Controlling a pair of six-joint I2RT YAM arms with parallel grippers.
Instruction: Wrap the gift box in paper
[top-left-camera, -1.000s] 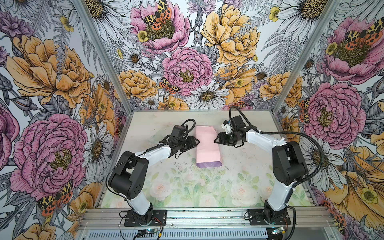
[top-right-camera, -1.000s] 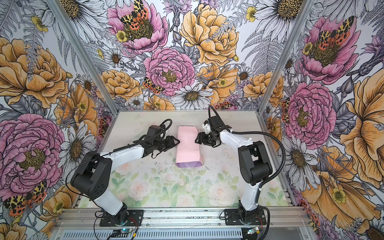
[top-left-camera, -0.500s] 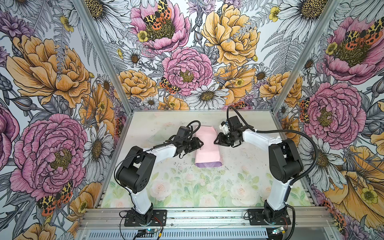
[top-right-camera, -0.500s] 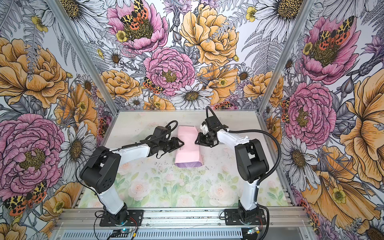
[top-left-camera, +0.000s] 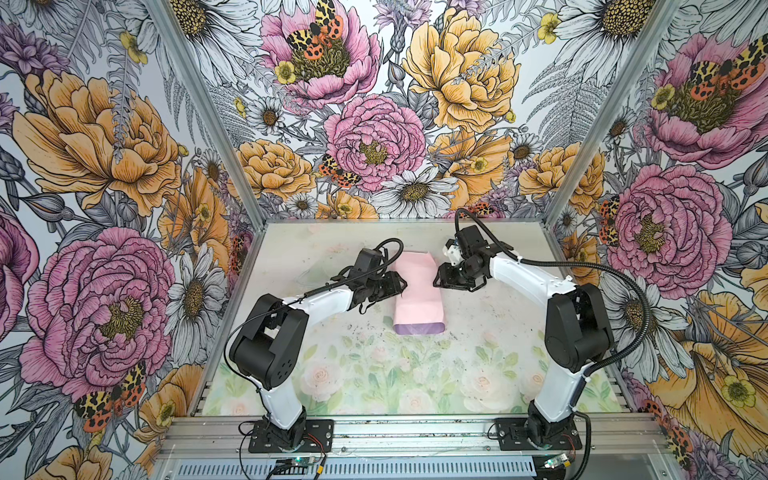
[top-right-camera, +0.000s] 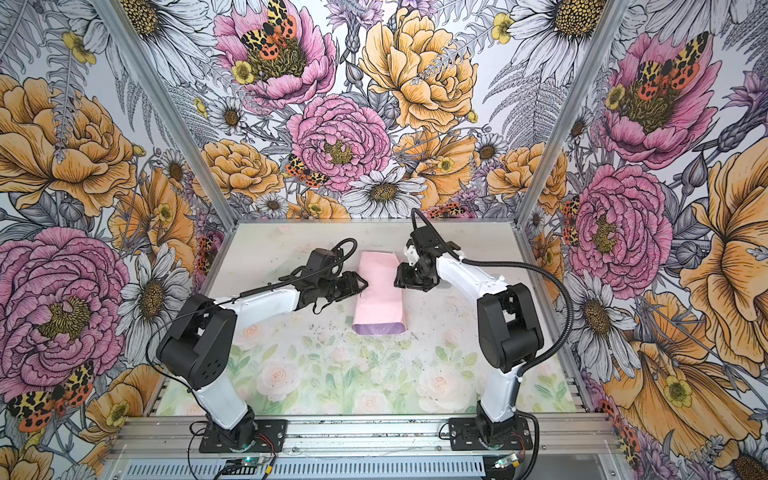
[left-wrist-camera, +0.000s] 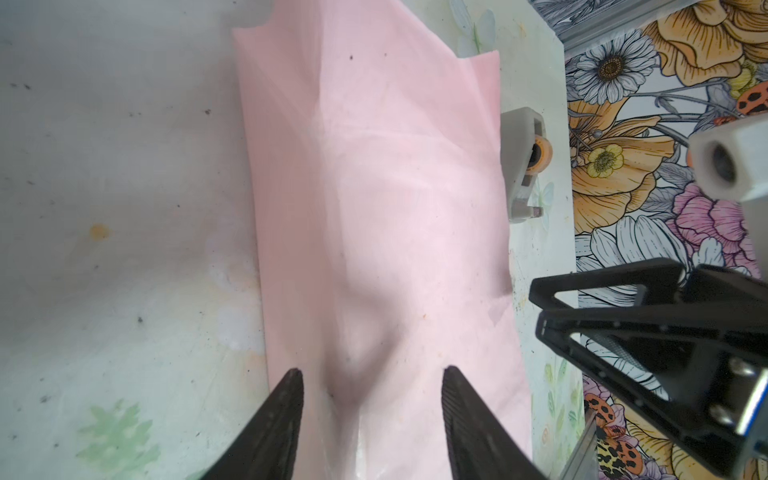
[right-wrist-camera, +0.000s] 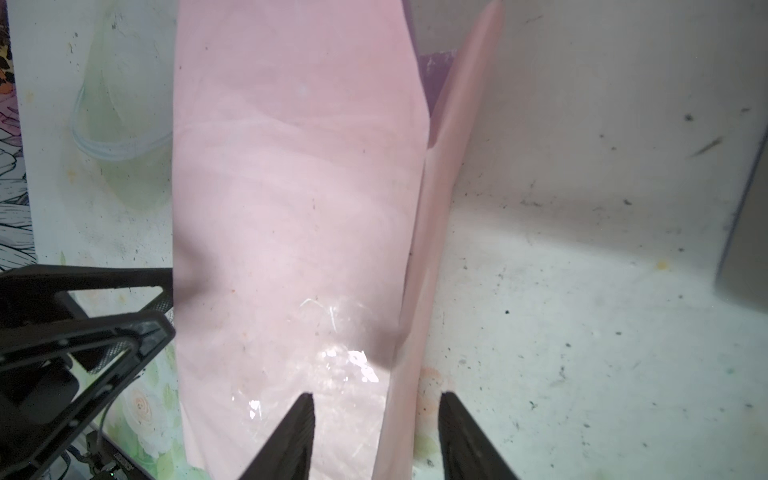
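The paper (top-left-camera: 417, 299), folded pink side out into a long packet with a lilac near end, lies mid-desk (top-left-camera: 498, 332). The left gripper (top-left-camera: 402, 284) sits at its left edge and the right gripper (top-left-camera: 437, 279) at its right edge. Both have their jaws apart, clamping nothing.

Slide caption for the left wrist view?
Open left gripper poised over the folded pink paper, with the right gripper and a grey tape dispenser beside it.

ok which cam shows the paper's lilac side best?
A top view: the paper shows its lilac face as a full band at its near end. Right wrist catches only a sliver; left wrist shows pink alone.
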